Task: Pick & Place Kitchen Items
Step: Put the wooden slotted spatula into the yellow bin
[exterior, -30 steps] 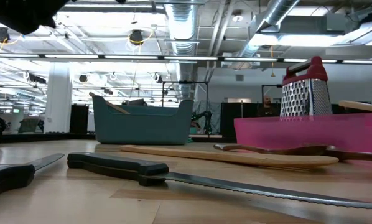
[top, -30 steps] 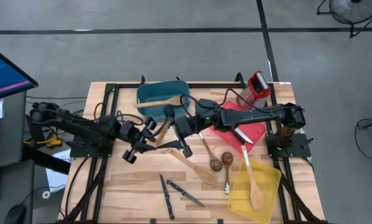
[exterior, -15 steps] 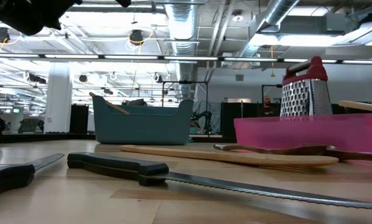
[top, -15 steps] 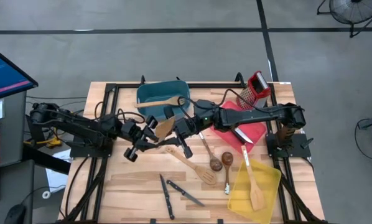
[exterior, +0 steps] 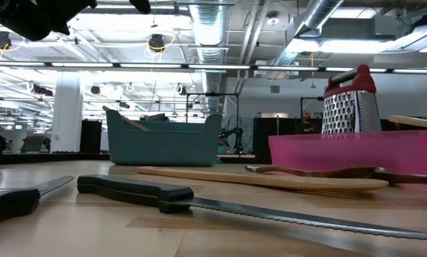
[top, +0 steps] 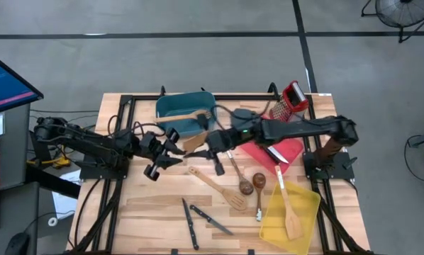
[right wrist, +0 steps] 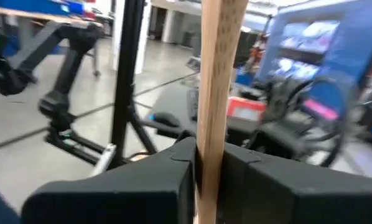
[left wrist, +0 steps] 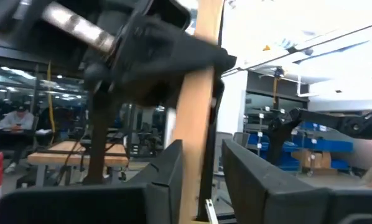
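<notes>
A pale wooden spatula [top: 192, 143] hangs in the air over the table's middle, between my two grippers. My right gripper [top: 208, 144], reaching level from the right, is shut on its handle [right wrist: 212, 93]. My left gripper [top: 171, 154] comes from the left, tilted upward. Its fingers [left wrist: 167, 180] stand on either side of the same handle [left wrist: 195, 130], with a thin gap at one side. On the table lie a slotted turner [top: 215, 185], two dark spoons [top: 242, 178] and two knives [top: 198, 221]. My right gripper pinches the spatula's handle [right wrist: 209, 146] between its two fingers, coming level from the table's right and lying across it. The spatula stands roughly upright in the hold, clear of the table. My left gripper has the handle [left wrist: 192, 186] between its fingers; whether either finger touches it, I cannot tell.
A teal bin [top: 186, 108] at the back holds a wooden spatula. A red bin [top: 274, 147] and a steel grater [top: 290, 100] stand at the right. A yellow bin [top: 291, 212] at the front right holds another spatula. A knife [exterior: 199, 201] lies close to the low camera.
My right gripper has taken hold of the spatula's handle and drawn a little toward the table's right, rising slightly. The spatula's blade has shifted with it, away from my left gripper.
</notes>
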{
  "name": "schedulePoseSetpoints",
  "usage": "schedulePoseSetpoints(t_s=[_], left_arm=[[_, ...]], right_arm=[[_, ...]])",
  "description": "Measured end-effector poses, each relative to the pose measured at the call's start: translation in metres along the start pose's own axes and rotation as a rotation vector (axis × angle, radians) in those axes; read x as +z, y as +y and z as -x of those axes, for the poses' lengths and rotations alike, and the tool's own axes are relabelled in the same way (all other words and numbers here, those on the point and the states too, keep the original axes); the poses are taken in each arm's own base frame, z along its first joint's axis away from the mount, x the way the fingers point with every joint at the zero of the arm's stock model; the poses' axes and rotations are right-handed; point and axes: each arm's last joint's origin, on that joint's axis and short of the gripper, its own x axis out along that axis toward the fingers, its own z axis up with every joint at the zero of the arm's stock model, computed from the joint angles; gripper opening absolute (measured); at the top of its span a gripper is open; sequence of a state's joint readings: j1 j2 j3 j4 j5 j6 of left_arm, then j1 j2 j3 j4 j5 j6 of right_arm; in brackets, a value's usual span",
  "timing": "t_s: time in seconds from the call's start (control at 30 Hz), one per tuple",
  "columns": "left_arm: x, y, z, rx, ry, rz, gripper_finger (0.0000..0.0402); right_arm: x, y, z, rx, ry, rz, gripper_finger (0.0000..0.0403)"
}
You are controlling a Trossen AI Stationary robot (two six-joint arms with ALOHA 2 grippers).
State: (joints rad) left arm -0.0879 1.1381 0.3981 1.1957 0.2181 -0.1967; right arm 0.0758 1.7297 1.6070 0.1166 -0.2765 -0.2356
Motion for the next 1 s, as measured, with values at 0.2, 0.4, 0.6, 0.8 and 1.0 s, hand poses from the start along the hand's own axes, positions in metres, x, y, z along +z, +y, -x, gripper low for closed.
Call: schedulePoseSetpoints(t_s=[0.2, 0.4, 0.6, 0.8, 1.0], left_arm=[[-0.002, 0.001, 0.0, 0.037, 0.015, 0.006, 0.0152], [-0.018, 0.008, 0.002, 0.196, 0.173, -0.145, 0.0206], [-0.02, 0.021, 0.006, 0.364, 0.172, 0.051, 0.0226], [-0.014, 0.03, 0.008, 0.404, 0.068, 0.289, 0.0227], [-0.003, 0.034, 0.009, 0.393, -0.055, 0.382, 0.0227]], right_arm=[[0.024, 0.008, 0.032, -0.11, 0.138, 0.057, 0.0031], [0.02, 0.013, 0.046, -0.138, 0.289, -0.021, 0.0031], [0.009, 0.018, 0.047, -0.198, 0.444, 0.077, 0.0031], [0.013, 0.033, 0.046, -0.283, 0.546, 0.403, 0.0031], [0.008, 0.045, 0.049, -0.312, 0.685, 0.511, 0.0031]])
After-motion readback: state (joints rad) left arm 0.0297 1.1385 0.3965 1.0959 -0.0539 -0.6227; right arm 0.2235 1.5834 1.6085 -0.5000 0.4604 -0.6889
